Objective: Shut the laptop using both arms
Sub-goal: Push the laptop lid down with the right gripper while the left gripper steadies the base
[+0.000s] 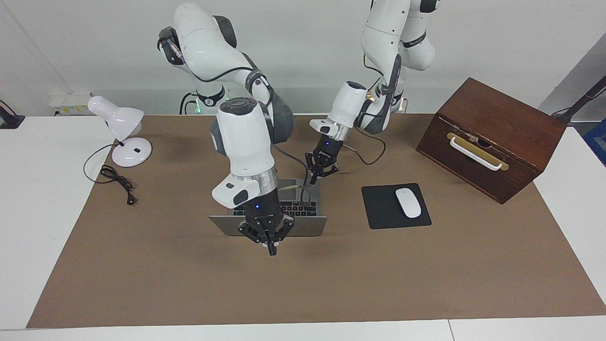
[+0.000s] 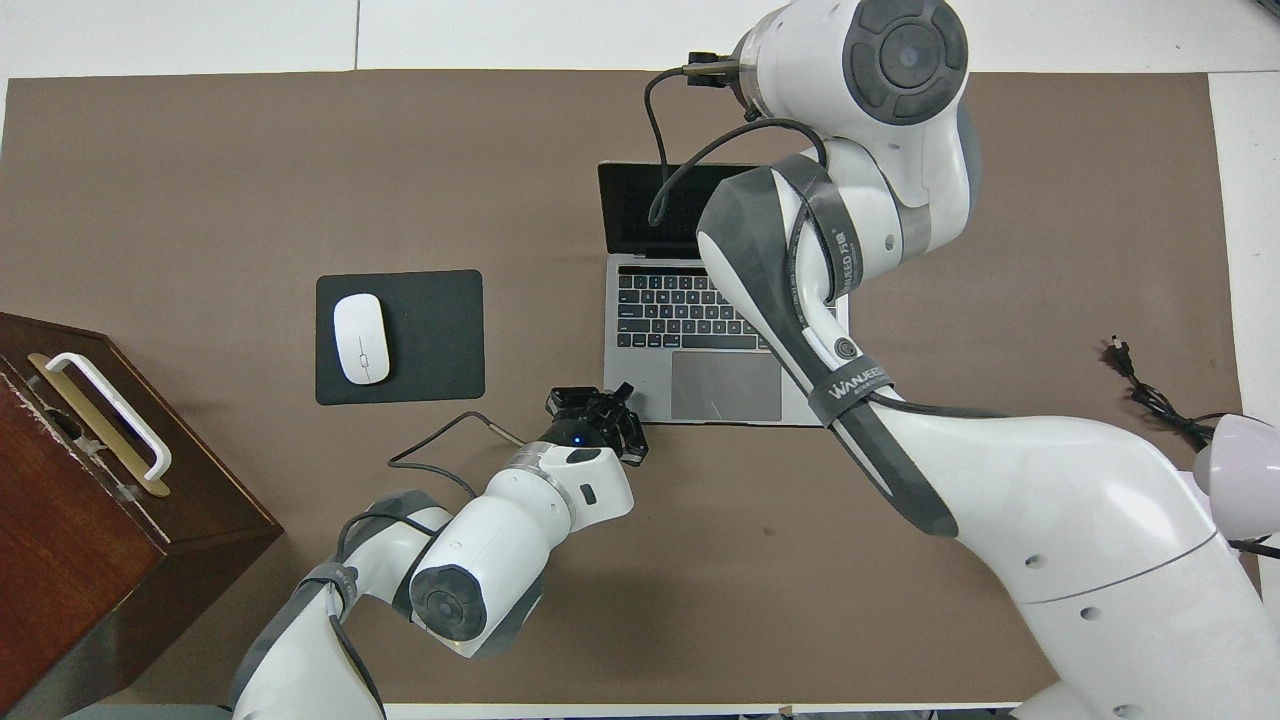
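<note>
The silver-grey laptop (image 1: pixel 307 226) (image 2: pixel 680 310) stands open on the brown mat, its screen facing the robots. My right gripper (image 1: pixel 271 250) is shut with nothing in it and hangs high by the back of the raised lid, about mid-width. I cannot tell whether it touches the lid. The right arm's own wrist hides it in the overhead view. My left gripper (image 1: pixel 313 182) (image 2: pixel 622 398) is also shut with nothing in it, just over the laptop's base at the corner nearest the robots, toward the left arm's end.
A black mouse pad (image 1: pixel 378 210) (image 2: pixel 430 335) with a white mouse (image 1: pixel 408 202) lies beside the laptop toward the left arm's end. A tilted wooden box (image 1: pixel 492 137) stands past it. A white desk lamp (image 1: pixel 120 128) and its cable (image 1: pixel 118 182) sit at the right arm's end.
</note>
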{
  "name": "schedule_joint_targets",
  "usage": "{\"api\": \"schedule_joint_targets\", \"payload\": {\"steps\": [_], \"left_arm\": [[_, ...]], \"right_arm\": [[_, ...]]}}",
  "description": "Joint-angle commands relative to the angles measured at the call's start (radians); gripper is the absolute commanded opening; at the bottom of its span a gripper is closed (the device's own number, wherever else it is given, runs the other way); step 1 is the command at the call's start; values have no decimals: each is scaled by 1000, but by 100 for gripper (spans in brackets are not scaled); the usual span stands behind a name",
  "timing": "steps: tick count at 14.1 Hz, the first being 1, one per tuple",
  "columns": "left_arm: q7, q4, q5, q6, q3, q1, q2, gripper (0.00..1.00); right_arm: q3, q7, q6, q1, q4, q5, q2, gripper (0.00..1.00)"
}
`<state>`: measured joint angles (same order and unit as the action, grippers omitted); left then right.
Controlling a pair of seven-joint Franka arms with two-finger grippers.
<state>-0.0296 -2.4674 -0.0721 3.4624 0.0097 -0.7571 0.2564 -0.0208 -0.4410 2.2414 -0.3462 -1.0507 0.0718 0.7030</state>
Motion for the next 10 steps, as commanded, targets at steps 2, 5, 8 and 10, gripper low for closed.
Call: {"api": "schedule_joint_targets", "payload": {"steps": [2, 5, 8, 10], "left_arm": [[17, -2, -15, 40, 19, -30, 24, 0], [28, -22, -14, 38, 19, -30, 23, 0], [45, -42, -15, 38, 21, -30, 18, 0], [56, -50, -14, 37, 21, -30, 18, 0]], "right_arm": [[-7, -1, -101, 13, 23, -61, 1, 0], [-7, -1, -189, 13, 23, -96, -5, 0], [-7, -1, -340, 26, 24, -138, -22, 0], [-7, -1, -422, 26, 24, -141, -37, 0]]}}
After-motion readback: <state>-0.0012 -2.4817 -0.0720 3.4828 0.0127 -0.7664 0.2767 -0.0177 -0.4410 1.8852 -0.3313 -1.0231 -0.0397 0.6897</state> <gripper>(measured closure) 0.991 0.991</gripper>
